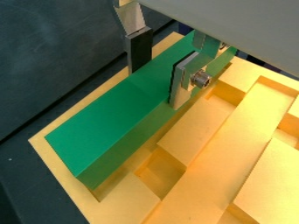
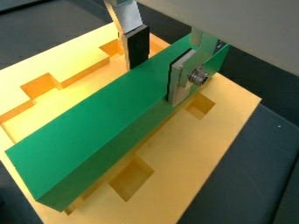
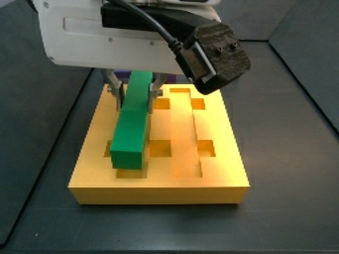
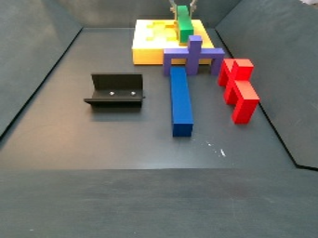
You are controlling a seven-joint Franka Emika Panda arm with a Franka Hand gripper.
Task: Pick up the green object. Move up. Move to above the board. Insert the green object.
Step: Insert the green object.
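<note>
Claw pinching green object near one end, bar stretching away from claw, over board.

Even, bright light; sharp views, soft shadows on the board.

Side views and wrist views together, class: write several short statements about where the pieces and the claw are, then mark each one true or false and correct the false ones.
1. The claw is shut on the long bright-green blocky bar. True.
2. The green bar is over the large flat orange-yellow grooved board. True.
3. The long blue bar lies on the board. False: it lies on the dark floor in front of the board.
4. The red blocks are held by the claw. False: they stand on the floor beside the blue bar.
5. The dark L-shaped fixture stands on the floor apart from the board. True.
</note>
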